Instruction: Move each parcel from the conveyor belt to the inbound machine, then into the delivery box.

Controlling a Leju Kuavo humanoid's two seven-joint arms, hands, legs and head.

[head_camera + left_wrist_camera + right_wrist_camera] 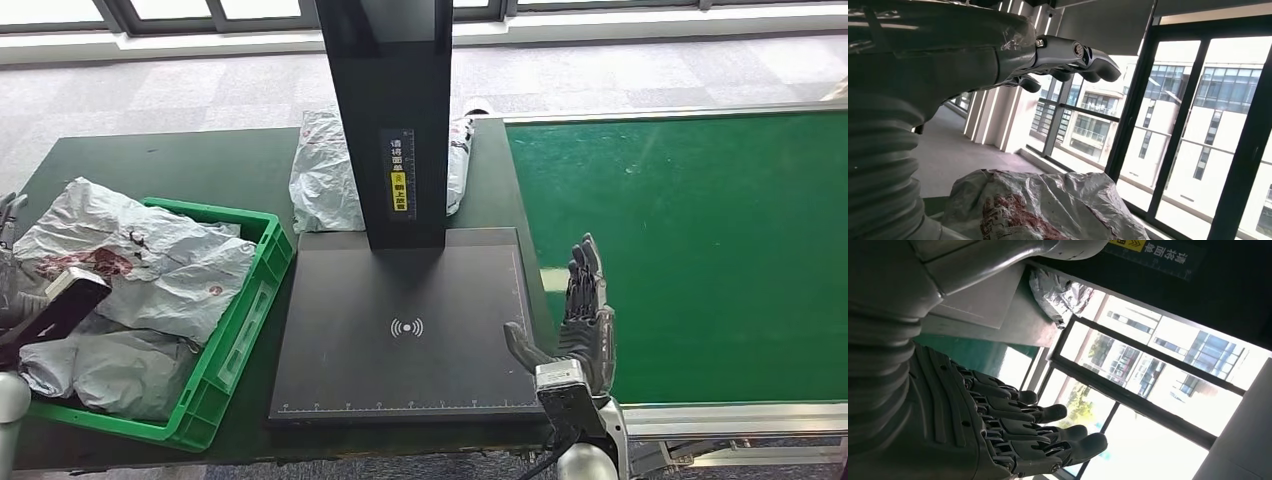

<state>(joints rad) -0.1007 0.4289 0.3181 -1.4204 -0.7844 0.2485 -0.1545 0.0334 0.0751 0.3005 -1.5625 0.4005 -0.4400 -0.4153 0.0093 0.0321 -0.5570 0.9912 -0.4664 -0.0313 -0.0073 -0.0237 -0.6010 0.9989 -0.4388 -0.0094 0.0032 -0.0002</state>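
Plainly, no parcel is seen on the green conveyor belt (700, 250). One grey poly-bag parcel (325, 175) lies behind the inbound machine (400, 330), partly hidden by its black post; others are heaped in the green delivery box (235, 340). The right hand (585, 320) is held open and empty beside the scan plate. The left hand (1068, 57) appears empty, fingers loosely apart, though little of it is shown. Such bags are judged light, limp and slippery, best gathered by a bunched fold rather than pinched at a flat face.
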